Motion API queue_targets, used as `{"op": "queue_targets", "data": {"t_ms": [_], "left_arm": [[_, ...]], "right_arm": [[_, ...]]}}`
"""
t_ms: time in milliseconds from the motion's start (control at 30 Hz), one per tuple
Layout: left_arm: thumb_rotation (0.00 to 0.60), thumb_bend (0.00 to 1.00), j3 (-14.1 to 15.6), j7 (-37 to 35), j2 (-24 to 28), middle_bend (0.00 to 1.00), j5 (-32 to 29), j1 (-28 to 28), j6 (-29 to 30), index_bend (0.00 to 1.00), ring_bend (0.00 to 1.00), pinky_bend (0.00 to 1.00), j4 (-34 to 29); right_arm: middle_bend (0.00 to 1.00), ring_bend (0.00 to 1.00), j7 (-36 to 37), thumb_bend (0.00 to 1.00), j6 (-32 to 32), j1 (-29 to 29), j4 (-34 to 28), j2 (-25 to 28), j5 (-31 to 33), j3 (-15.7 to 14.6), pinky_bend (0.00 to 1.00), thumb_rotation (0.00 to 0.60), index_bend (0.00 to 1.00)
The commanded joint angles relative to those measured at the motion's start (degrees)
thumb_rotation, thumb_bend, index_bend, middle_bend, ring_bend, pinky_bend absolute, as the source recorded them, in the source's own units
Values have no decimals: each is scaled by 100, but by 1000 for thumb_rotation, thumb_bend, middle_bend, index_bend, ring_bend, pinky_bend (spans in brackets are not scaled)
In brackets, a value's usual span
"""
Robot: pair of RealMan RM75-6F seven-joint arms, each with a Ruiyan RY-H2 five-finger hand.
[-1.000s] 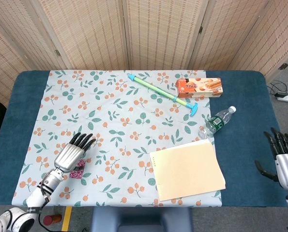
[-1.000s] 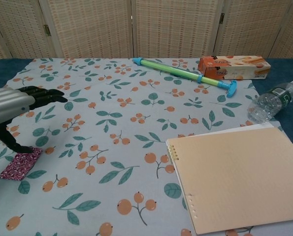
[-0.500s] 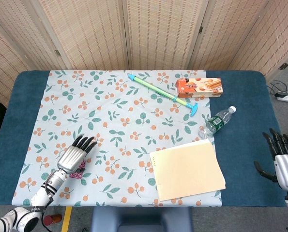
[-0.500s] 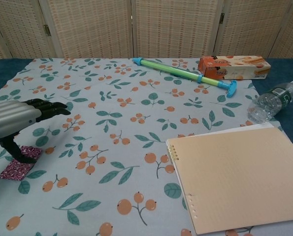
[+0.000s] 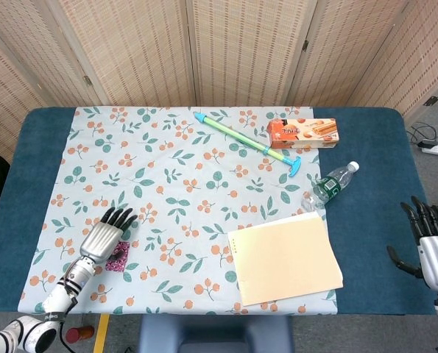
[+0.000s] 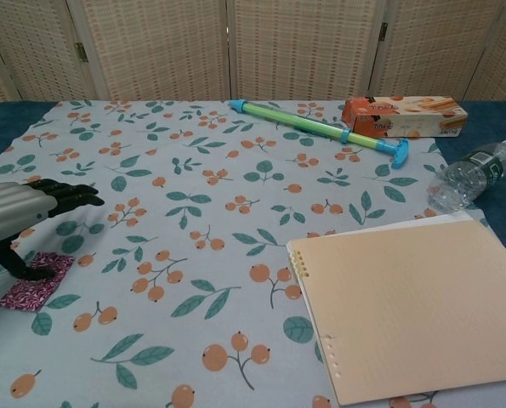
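Observation:
A small purple patterned square (image 5: 118,258) (image 6: 42,283) lies flat on the floral tablecloth (image 5: 182,191) near the front left. My left hand (image 5: 103,237) (image 6: 21,213) hovers low over it with its fingers stretched forward and apart. In the chest view its thumb touches the top of the square, and nothing is gripped. My right hand (image 5: 433,250) hangs beyond the table's right edge, fingers spread and holding nothing. It shows only in the head view.
A tan ring-bound notebook (image 5: 283,258) (image 6: 414,306) lies front right. A plastic water bottle (image 5: 329,185) (image 6: 472,174) lies beside it. At the back are a green-and-blue pump stick (image 5: 244,141) (image 6: 321,129) and an orange snack box (image 5: 303,133) (image 6: 404,116).
My left hand has sunk lower and drawn back toward the left front, its thumb coming down onto the purple square. The square and my right hand have hardly moved.

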Motion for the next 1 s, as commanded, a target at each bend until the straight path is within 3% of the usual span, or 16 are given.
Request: {"op": "queue_targets", "data": {"t_ms": [33, 267, 600, 1000], "left_arm": [[600, 134, 18, -53, 27, 3, -50, 38, 10, 16, 0, 0, 61], [600, 134, 32, -208, 172, 3, -184, 166, 93, 17, 0, 0, 94], [600, 134, 129, -482, 500, 3, 246, 146, 343, 27, 0, 0, -609], [600, 134, 60, -161, 335, 3, -37, -87, -93, 26, 0, 0, -723]], "right_arm": [[0, 0, -4, 364, -7, 5, 0, -7, 2, 2, 0, 502, 0], [0, 0, 14, 364, 35, -8, 15, -18, -11, 8, 0, 499, 0], [0, 0, 61, 364, 63, -25, 68, -40, -34, -2, 0, 500, 0], [0, 0, 142, 364, 25, -56, 154, -69, 37, -16, 0, 501, 0]]}}
